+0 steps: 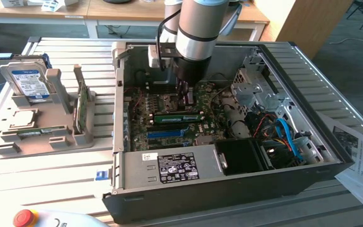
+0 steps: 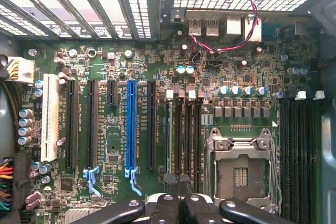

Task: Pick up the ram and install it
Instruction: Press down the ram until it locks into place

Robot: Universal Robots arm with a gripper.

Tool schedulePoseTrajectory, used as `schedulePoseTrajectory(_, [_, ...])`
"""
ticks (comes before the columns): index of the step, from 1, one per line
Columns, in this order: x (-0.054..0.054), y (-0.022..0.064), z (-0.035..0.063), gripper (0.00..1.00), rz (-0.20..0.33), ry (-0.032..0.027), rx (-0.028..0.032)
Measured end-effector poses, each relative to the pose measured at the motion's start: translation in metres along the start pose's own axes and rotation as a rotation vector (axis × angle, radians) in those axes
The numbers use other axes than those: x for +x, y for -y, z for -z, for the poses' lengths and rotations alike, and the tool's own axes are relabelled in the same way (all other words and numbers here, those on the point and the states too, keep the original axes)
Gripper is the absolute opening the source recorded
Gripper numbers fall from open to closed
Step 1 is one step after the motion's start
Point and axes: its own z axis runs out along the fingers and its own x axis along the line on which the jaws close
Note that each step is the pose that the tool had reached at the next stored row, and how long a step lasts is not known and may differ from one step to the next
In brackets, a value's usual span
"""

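A slim green ram stick point(image 1: 178, 117) sits across the motherboard point(image 2: 110, 145) inside the open computer case point(image 1: 232, 184). In the wrist view it appears edge-on as a thin greenish strip point(image 2: 168, 135) in the slot beside the empty black memory slots point(image 2: 186, 140). My gripper point(image 1: 185, 97) hangs straight down inside the case, just above these slots and slightly behind the stick. Its dark fingertips point(image 2: 171, 180) are pressed together with nothing showing between them. A second slim green stick point(image 1: 35, 131) lies in the grey tray point(image 1: 17, 144) at the exterior view's left.
The tray also holds a silver hard drive with a blue-white label point(image 1: 27, 80) and an upright broader green card point(image 1: 81, 106). The case holds a bare CPU socket point(image 2: 239, 169), a blue slot point(image 2: 130, 127), drive cage point(image 1: 254, 90), power supply point(image 1: 168, 168) and cables. An emergency-stop button point(image 1: 24, 217) sits in front.
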Motion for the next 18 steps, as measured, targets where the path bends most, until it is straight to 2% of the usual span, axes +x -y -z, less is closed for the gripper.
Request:
schedulePoseTrajectory(12, [0.0,-0.0015,-0.0003,0.1,0.0,0.0001,0.0001])
schedulePoseTrajectory(18, [0.0001,-0.0017,-0.0036,0.1,0.0,0.0002,0.0001])
